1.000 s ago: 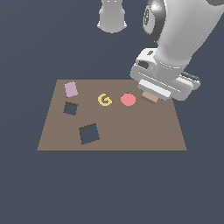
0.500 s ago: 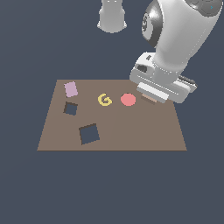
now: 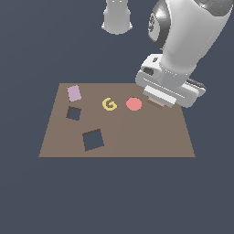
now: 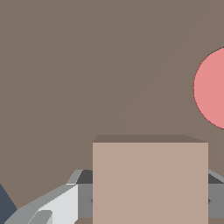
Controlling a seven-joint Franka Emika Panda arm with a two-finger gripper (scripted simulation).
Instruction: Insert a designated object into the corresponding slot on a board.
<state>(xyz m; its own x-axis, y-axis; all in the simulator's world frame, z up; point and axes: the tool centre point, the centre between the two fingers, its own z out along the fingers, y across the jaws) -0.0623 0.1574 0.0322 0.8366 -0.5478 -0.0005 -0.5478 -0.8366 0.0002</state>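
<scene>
The tan square block (image 4: pixel 150 183) sits between my gripper's fingers (image 4: pixel 82 199) in the wrist view, which press on its two sides. In the exterior view only its edge (image 3: pixel 155 104) shows under my gripper (image 3: pixel 157 102), at the board's far right. The gripper is shut on it. The brown board (image 3: pixel 137 137) lies flat. The larger tilted dark square slot (image 3: pixel 93 140) is near the board's front left, well away from the gripper. The board also fills the wrist view (image 4: pixel 87 65).
A smaller dark square hole (image 3: pixel 73 113) and a lilac-pink block (image 3: pixel 74 93) are at the board's left. A yellow G piece (image 3: pixel 109 104) and a red disc (image 3: pixel 133 104) lie mid-board; the disc, just beside the gripper, also shows in the wrist view (image 4: pixel 212 89).
The hand has shifted slightly toward the exterior view's left and a little lower. The pieces have not moved.
</scene>
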